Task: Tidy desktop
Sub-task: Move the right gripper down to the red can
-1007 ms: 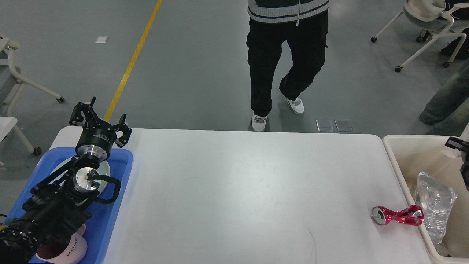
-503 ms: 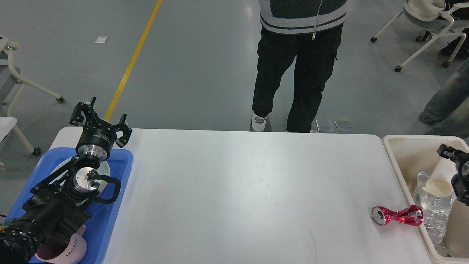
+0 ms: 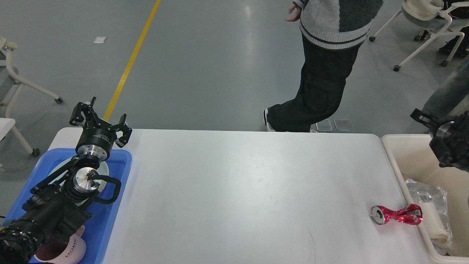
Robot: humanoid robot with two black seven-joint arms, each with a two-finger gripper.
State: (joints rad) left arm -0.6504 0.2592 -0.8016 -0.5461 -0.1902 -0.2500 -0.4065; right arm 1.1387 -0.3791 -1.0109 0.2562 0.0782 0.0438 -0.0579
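White tabletop [image 3: 234,190], blue tray [image 3: 110,220] at left, cream bin [image 3: 406,146] at right. Shiny red crushed can [image 3: 395,215] with silver end, pink mug [image 3: 71,249] lettered in dark. Grey floor [image 3: 205,66] with yellow line [image 3: 130,62]; black left tool [image 3: 99,121].

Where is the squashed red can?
In the head view, the crushed red metal can lies on the white desktop, near its right edge, beside the cream plastic bin.

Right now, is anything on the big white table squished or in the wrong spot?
Yes. A red can lies on its side near the right edge of the desktop, crushed and twisted in the middle. It is the only loose thing on the white top, right beside the cream bin, which already holds a crumpled clear bottle.
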